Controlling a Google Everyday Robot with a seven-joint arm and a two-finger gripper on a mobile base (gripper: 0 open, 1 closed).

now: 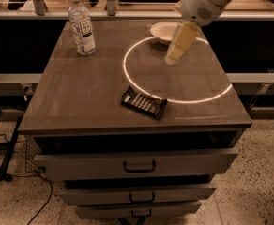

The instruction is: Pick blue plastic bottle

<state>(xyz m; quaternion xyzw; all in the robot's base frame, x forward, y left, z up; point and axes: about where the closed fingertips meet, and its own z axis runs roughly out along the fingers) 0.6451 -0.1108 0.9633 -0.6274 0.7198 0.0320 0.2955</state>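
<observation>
The blue plastic bottle (81, 24) stands upright at the far left of the cabinet top (90, 93); it is clear and ribbed, with a white cap and a pale label. My gripper (171, 59) hangs from the white arm coming in from the upper right. It is above the far part of the bright ring, well to the right of the bottle and apart from it. It holds nothing that I can see.
A white bowl (164, 31) sits at the far edge, partly behind the gripper. A dark snack packet (144, 102) lies near the front middle. A bright ring of light (174, 69) marks the right half of the top. Drawers (139, 165) are below the front edge.
</observation>
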